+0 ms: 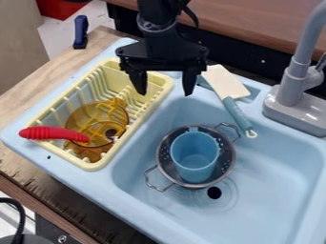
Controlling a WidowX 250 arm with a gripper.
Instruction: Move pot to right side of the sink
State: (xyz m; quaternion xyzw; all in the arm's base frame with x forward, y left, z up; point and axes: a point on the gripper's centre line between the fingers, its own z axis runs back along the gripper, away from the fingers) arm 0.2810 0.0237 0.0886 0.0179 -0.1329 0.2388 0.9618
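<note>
The gripper (165, 90) hangs over the back of the sink, between the drying rack and the white spatula, its two fingers spread apart with nothing between them. A metal pot (227, 163) with holes and two wire handles stands in the left part of the sink (280, 190), in front of the gripper and apart from it. Inside the pot is a blue cup (195, 159). The pot's wire handles point to the back right and the front left.
A yellow drying rack (96, 165) left of the sink holds an amber transparent dish (96, 116) and a red-handled utensil (54, 134). A white spatula (226, 81) with a teal handle lies over the sink's back edge. The grey faucet (294, 86) rises at the back right.
</note>
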